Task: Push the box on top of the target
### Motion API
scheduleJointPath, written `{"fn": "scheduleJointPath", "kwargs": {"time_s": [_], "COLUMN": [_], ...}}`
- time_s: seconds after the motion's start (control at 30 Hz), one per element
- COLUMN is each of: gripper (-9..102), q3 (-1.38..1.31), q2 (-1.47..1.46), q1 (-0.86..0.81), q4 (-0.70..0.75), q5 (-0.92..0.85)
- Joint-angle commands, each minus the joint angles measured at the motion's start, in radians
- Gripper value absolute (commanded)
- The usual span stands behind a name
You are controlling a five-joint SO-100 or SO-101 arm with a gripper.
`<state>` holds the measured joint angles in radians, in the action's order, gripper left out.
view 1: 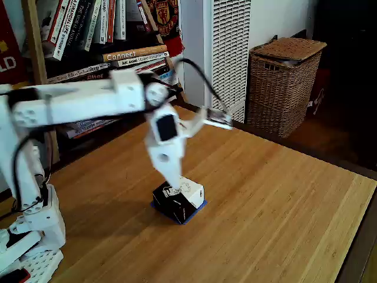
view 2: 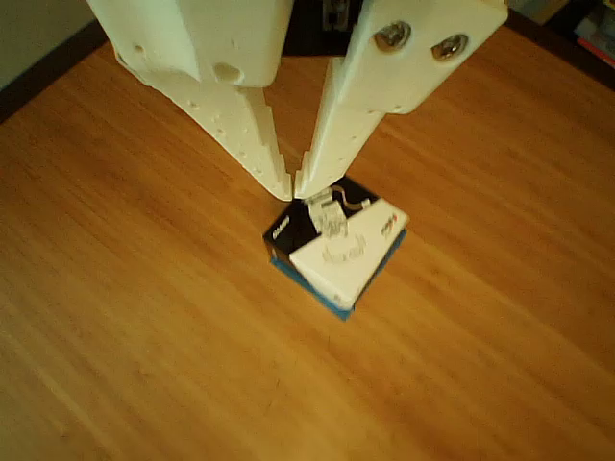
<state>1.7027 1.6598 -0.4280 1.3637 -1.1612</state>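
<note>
The box [view 1: 179,198] [view 2: 336,245], black with a white top face and a line drawing, stands on the wooden table. Blue tape of the target [view 1: 198,209] [view 2: 332,305] peeks out along the box's lower edges, so the box covers most of the square. My white gripper [view 1: 175,184] [view 2: 295,189] hangs over the box's far corner, fingertips nearly together with nothing between them. The tips sit right at the box's top edge.
A wicker basket [view 1: 283,82] and a white heater [view 1: 227,53] stand beyond the table's far edge, with a bookshelf [view 1: 100,47] behind the arm. The arm's base [view 1: 29,236] is at the left front. Bare tabletop [view 1: 277,206] surrounds the box.
</note>
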Motion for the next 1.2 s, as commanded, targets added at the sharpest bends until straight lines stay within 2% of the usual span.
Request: {"fn": "scheduleJointPath", "kwargs": {"time_s": [0.0, 0.2, 0.33, 0.83, 1.17], "gripper": [0, 0, 0, 0, 0], "q3": [0.078, 0.239, 0.311, 0.489, 0.601], "q2": [0.137, 0.291, 0.364, 0.565, 0.765], "q1": [0.029, 0.064, 0.114, 0.397, 0.388], "q4": [0.006, 0.017, 0.018, 0.020, -0.043], "q5": [-0.006, -0.008, 0.058, 0.252, 0.377]}}
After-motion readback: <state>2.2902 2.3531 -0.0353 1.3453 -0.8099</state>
